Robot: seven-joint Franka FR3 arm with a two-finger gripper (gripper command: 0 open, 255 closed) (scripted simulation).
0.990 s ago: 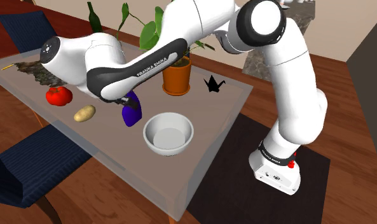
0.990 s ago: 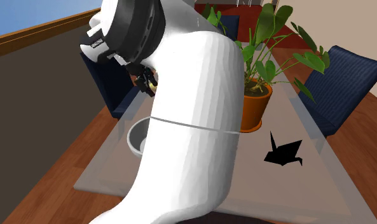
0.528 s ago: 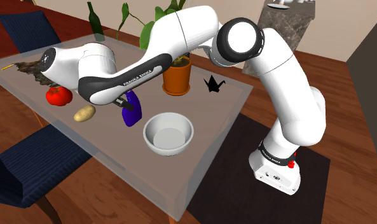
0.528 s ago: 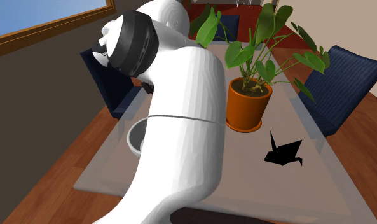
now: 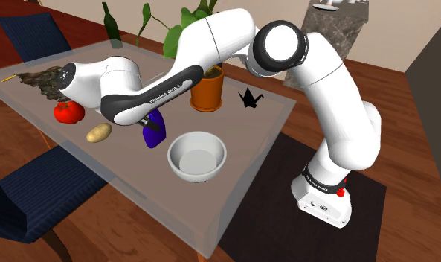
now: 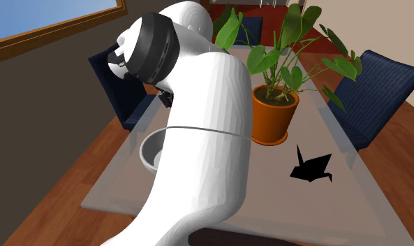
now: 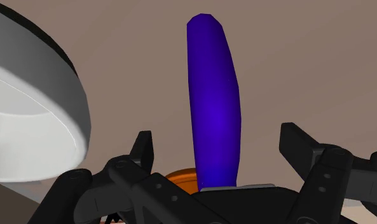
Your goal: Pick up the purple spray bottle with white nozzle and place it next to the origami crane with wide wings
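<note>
Gripper released, fingers spread either side of the purple spray bottle, not touching it. Bottle sits on table between potato and white bowl. Black origami crane well apart, far right in the shoulder view, beyond orange pot.

The grey table holds a red tomato, a potato, a purple bottle, a white bowl, an orange pot (green plant inside) and a black paper crane
</note>
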